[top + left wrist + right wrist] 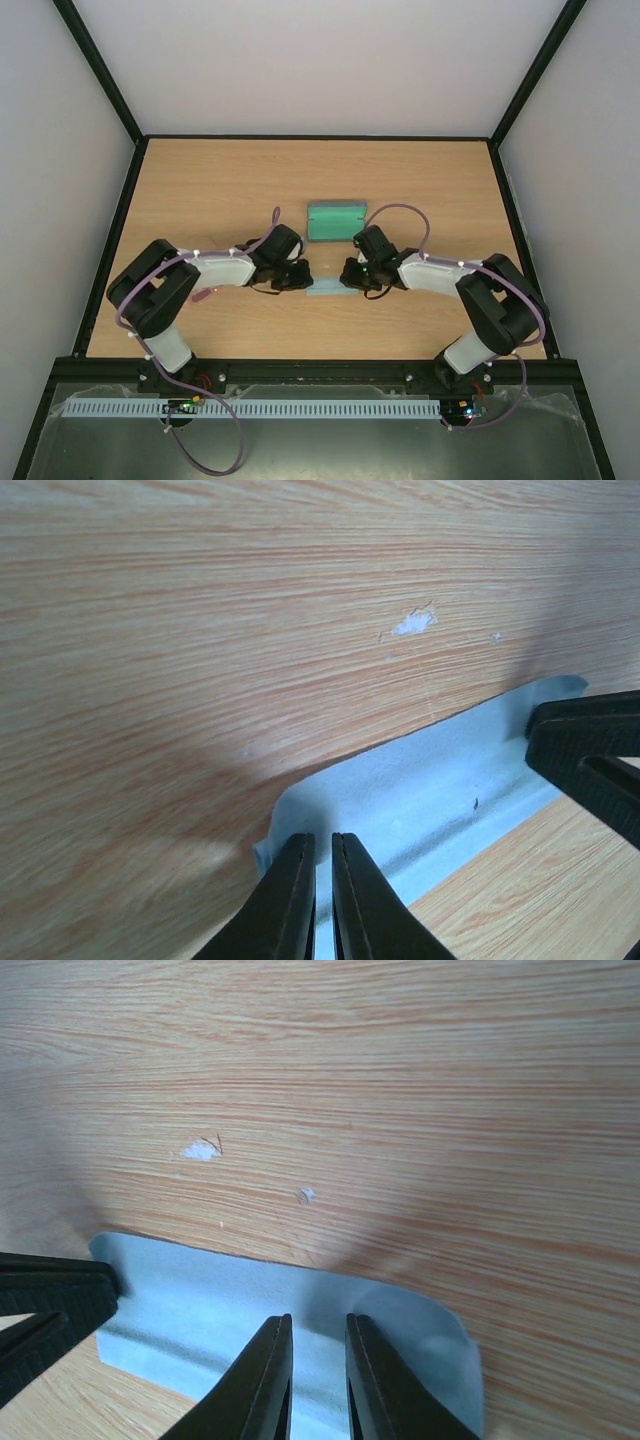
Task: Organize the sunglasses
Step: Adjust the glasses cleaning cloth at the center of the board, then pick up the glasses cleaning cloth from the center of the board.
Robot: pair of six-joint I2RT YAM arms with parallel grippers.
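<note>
Down on the big wooden table (220, 190) the two arms reach in and meet in the middle, just in front of the green case (335, 221). The left gripper (322, 840) has its jaws pressed nearly together, with only a thin line between them. They pinch one end of the light blue cloth (200, 1305). The right gripper (318, 1322) has its jaws a little way apart, and blue cloth shows in the gap. Its tips sit over the other end of the cloth, but I cannot tell if they touch it.

The top view shows the whole table and both arms, but the jaws are too small to read there. The wrist views show the jaws up close. They also show a long crease running down the cloth and two small white chips (200, 1149) in the wood just past it. Each wrist view shows the other gripper, black, at the far end of the cloth.

Only the top view shows the case, and I cannot tell what is in it. The sunglasses (204, 296) show only there too. They are just a small pinkish bit on the table beside the left arm, well apart from the case and the cloth.
</note>
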